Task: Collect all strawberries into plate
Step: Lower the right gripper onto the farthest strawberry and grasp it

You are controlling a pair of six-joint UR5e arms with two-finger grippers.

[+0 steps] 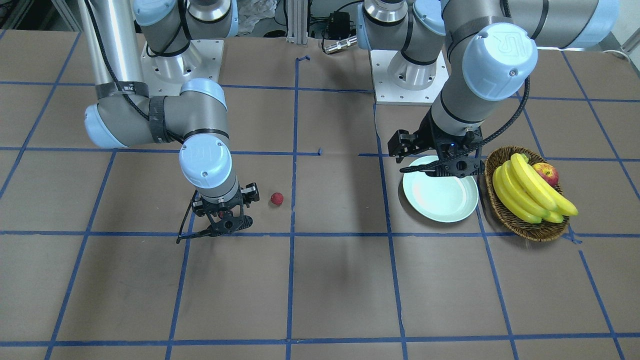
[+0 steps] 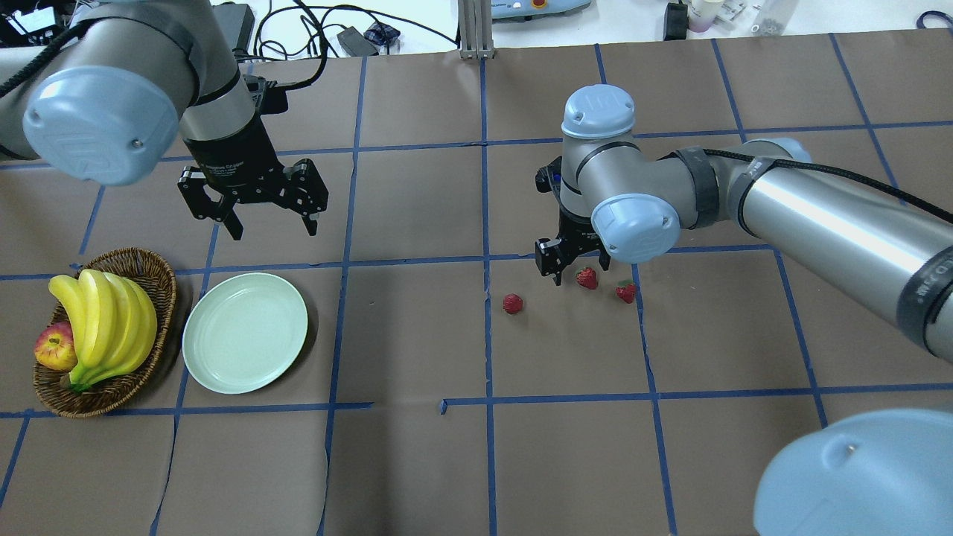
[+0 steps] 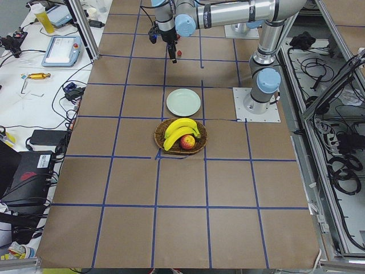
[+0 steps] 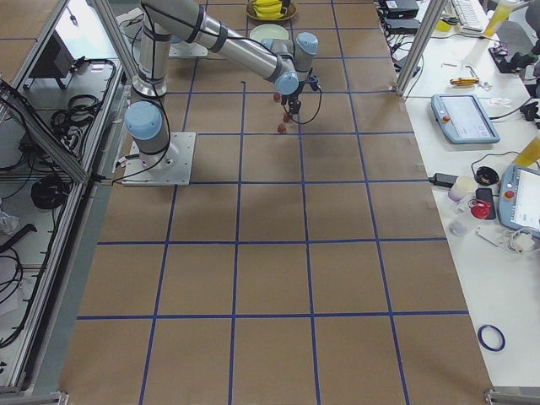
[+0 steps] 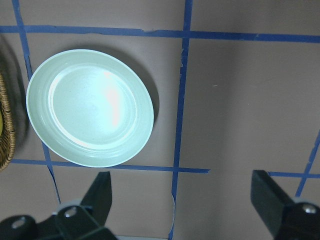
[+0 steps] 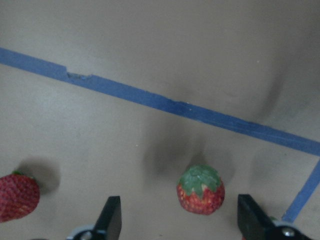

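Note:
Three strawberries lie on the brown table: one (image 2: 512, 303) apart, one (image 2: 587, 278) under my right gripper, one (image 2: 626, 291) beside it. My right gripper (image 2: 577, 269) is open and low over the middle berry. In the right wrist view that berry (image 6: 200, 190) rests on the table between the spread fingers (image 6: 111, 220), untouched, and another berry (image 6: 17, 196) lies off to the side. The mint-green plate (image 2: 246, 331) is empty. My left gripper (image 2: 253, 216) is open and empty, hovering just beyond the plate (image 5: 90, 107).
A wicker basket (image 2: 167, 283) with bananas (image 2: 104, 316) and an apple (image 2: 53, 348) stands right beside the plate. Blue tape lines grid the table. Cables and devices lie beyond the far edge.

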